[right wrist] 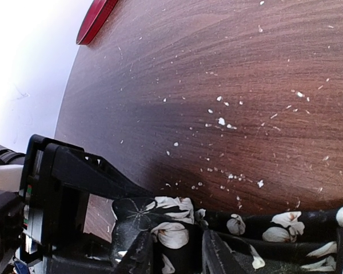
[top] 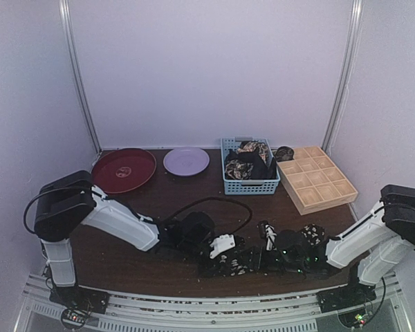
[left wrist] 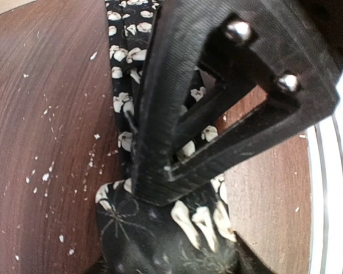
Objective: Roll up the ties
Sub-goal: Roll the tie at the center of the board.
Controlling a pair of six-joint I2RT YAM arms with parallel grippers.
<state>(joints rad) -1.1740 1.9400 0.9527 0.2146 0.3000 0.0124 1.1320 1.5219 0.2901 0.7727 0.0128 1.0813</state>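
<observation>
A black tie with cream flowers lies along the table's front edge between both arms. Its end is wound into a small roll. The left gripper has that roll between its fingertips at the bottom corners of the left wrist view, and it is opening. The right gripper is part open at the tie right beside the roll. One of its black fingers crosses the left wrist view. The rest of the strip trails flat over the wood. More ties are heaped in the basket.
A blue mesh basket stands at the back middle, with a wooden gridded tray to its right. A red plate and a lilac plate sit at the back left. White crumbs speckle the table. The left arm's cable loops over the wood.
</observation>
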